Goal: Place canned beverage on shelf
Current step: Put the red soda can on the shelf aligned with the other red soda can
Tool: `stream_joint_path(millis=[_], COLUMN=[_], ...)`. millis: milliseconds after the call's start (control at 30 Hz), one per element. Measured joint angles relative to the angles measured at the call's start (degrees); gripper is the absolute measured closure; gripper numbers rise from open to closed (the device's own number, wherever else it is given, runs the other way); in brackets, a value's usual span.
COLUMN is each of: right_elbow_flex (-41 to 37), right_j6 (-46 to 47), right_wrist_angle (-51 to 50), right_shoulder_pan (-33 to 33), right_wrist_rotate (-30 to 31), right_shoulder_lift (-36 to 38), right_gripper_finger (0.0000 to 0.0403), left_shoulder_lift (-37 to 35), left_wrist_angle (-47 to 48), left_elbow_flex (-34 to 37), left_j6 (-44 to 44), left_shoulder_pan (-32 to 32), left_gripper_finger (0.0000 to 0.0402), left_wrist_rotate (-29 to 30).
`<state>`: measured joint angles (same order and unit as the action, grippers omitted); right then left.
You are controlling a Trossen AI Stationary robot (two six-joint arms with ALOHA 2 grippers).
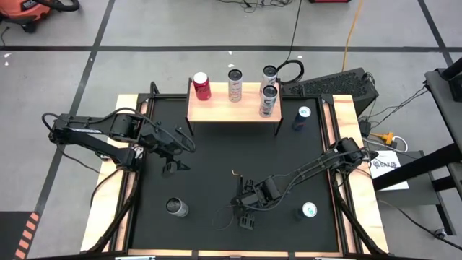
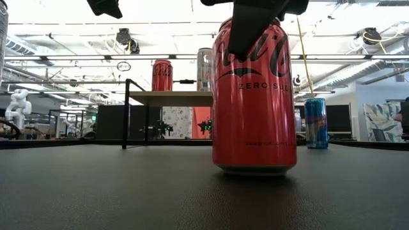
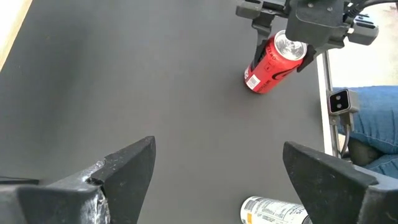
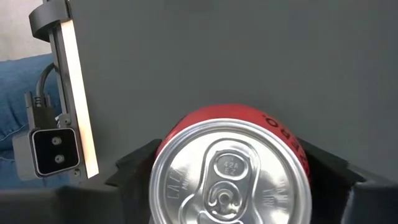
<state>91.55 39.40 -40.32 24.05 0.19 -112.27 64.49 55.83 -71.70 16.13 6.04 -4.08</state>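
R gripper [image 4: 230, 186] around red can [image 4: 231, 168], upright

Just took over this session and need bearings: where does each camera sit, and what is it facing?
High: overhead, straight down on left gripper, right gripper, shelf.
Low: mat level, facing the red can.
Left wrist: past its open fingers.
Right wrist: down on the can top.
Low and both wrist views share that can.

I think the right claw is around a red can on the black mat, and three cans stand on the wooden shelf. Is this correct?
Not quite. The high view shows four cans on the shelf, not three. The rest holds: the right claw is around the red can on the black mat.
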Motion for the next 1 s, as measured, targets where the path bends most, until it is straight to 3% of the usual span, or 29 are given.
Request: stream_joint_path(millis=[200,367,800,1000], right_elbow_flex=[0.09,0.16,0.01,4.23], right_j6=[0.00,-0.02,-3.54,-6.25], right_wrist_angle=[-1.42,-0.83,-0.35,-6.53], right_shoulder_pan=[-0.41,-0.41,-0.37,-0.61], right_wrist_rotate=[-0.48,-0.31,-0.37,-0.18], right_shoulder_lift=[-0.81,-1.36,-1.40,-1.80], right_gripper_finger=[0.0088,0.0131,0.0132,0.0132], left_shoulder_lift=[0.00,0.00,0.00,0.00], left_wrist_angle=[0.00,0.00,0.00,0.00], left_elbow_flex=[0.00,0.00,0.00,0.00], left_j6=[-0.01,-0.01,-0.01,0.00], left_shoulder_pan=[0.00,0.00,0.01,0.01], left_gripper_finger=[0.0047,0.0047,0.0047,0.0047], left_wrist_rotate=[0.00,0.00,0.00,0.00])
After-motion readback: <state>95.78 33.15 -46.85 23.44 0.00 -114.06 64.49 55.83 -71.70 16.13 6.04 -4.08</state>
